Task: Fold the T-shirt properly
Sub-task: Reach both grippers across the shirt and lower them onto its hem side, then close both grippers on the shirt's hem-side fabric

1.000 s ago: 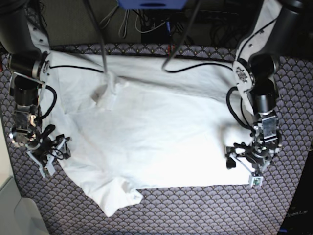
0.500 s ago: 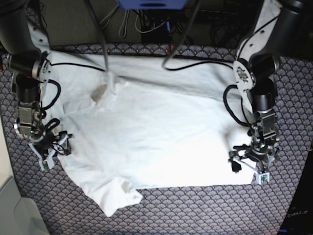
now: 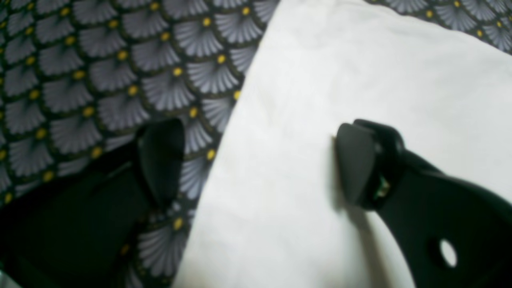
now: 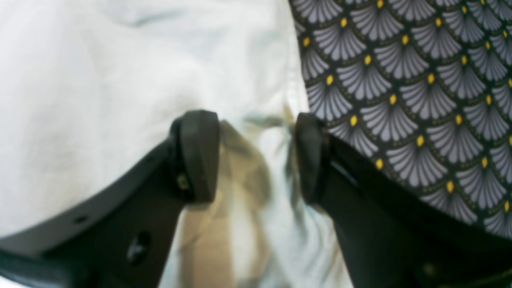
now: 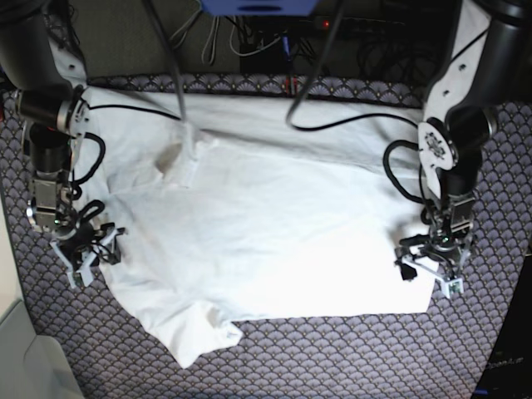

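The right hand sits at the left of the base view, at the edge of the T-shirt. In the right wrist view its two black fingers stand apart with a bunched fold of white cloth between them; the frame is blurred there, so it cannot be told whether the pads actually press the cloth or only straddle it. One finger lies over the shirt, the other at the border of the scallop-patterned cloth that covers the table. The T-shirt is plain white, thin and softly wrinkled, with no print. It lies spread nearly flat across the middle of the table, filling most of the space between the two arms. A small raised, creased area shows near its upper left part, and a crumpled flap, apparently a sleeve, sticks out at the lower left beyond the straight bottom edge. Black cables trail across the upper part of the shirt. The lower right corner of the shirt is straight-edged and smooth. The left hand hangs over that corner with its fingers wide apart: in the left wrist view one finger is above the white cloth and the other above the patterned cloth, the shirt edge running between them, nothing gripped.
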Robot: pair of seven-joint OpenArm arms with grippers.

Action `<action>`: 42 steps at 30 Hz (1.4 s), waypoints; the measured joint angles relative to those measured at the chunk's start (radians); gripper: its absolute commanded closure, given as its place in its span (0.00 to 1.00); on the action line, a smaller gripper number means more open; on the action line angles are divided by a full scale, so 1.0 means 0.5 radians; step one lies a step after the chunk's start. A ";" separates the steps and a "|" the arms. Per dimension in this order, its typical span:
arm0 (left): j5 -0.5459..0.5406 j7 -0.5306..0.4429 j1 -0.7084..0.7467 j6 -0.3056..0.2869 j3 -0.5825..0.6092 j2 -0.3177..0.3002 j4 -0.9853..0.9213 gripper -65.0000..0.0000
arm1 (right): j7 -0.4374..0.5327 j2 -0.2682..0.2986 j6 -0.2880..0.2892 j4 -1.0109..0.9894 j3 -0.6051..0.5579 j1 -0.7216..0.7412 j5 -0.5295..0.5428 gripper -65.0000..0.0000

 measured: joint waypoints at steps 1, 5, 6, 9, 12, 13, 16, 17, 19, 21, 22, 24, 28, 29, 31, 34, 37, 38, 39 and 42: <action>0.000 -0.050 -0.002 0.002 0.000 0.006 -0.027 0.14 | 0.001 -0.001 -0.001 0.000 0.000 0.000 0.000 0.57; 0.000 -0.089 -0.018 0.001 0.000 0.007 -0.070 0.14 | 0.001 -0.001 0.000 0.000 0.000 0.000 0.001 0.57; 0.000 -0.092 -0.018 0.001 0.000 0.007 -0.070 0.14 | 0.001 -0.001 0.000 0.000 0.000 0.000 0.000 0.57; 0.000 -0.097 -0.018 0.002 0.000 0.006 -0.070 0.14 | 0.001 -0.001 -0.001 0.000 -0.001 0.000 0.000 0.57; 0.000 -0.097 -0.016 0.001 0.000 0.007 -0.070 0.15 | 0.001 -0.001 0.000 0.000 -0.001 0.000 0.001 0.57; 0.000 -0.097 -0.015 0.001 0.000 0.007 -0.070 0.15 | 0.001 -0.001 0.000 0.000 -0.001 0.000 0.000 0.57; 0.001 -0.132 -0.009 0.002 0.000 0.013 -0.083 0.15 | 0.001 -0.001 0.000 0.000 -0.001 0.000 0.000 0.57; 0.000 -0.152 0.001 0.000 0.000 0.013 -0.084 0.15 | 0.001 -0.001 0.000 0.000 -0.001 0.000 0.001 0.57; 0.000 -0.213 0.020 0.001 0.000 0.018 -0.084 0.17 | 0.001 -0.001 0.000 0.000 -0.001 0.001 0.000 0.57; 0.001 -0.256 0.035 0.000 0.000 0.017 -0.084 0.25 | 0.001 -0.001 0.000 0.000 -0.001 0.000 0.001 0.57; 0.000 -0.262 0.038 0.001 0.000 0.016 -0.084 0.33 | 0.001 -0.001 0.000 0.000 -0.001 0.000 0.000 0.57; 0.000 -0.262 0.038 0.001 0.000 0.016 -0.084 0.52 | 0.001 -0.001 0.000 0.000 -0.001 0.000 0.000 0.57; -0.014 -0.259 0.038 0.002 0.000 0.017 -0.084 0.96 | 0.034 0.000 -0.005 0.008 -0.019 -0.021 0.022 0.57; -0.010 -0.258 0.038 0.001 0.000 0.018 -0.084 1.00 | 0.040 0.003 -0.008 0.008 -0.050 -0.026 0.021 0.58; -0.008 -0.256 0.038 0.001 0.000 0.018 -0.084 0.96 | 0.047 0.007 -0.014 0.014 -0.125 -0.027 0.021 0.58; -0.008 -0.253 0.038 0.014 0.000 0.037 -0.074 0.99 | 0.047 -0.001 -0.014 0.016 -0.167 -0.027 0.044 0.59; -0.008 -0.246 0.037 0.012 0.000 0.060 -0.066 0.99 | 0.047 -0.002 -0.004 0.017 -0.166 -0.027 0.044 0.69; -0.008 -0.246 0.037 0.009 0.000 0.061 -0.066 0.99 | 0.047 -0.003 0.005 0.017 -0.166 -0.027 0.044 0.75; -0.008 -0.246 0.037 0.008 0.000 0.061 -0.066 0.99 | 0.047 -0.005 0.009 0.017 -0.167 -0.027 0.044 0.81; -0.008 -0.246 0.037 0.006 0.000 0.061 -0.066 0.99 | 0.047 -0.005 0.009 0.017 -0.167 -0.026 0.044 0.99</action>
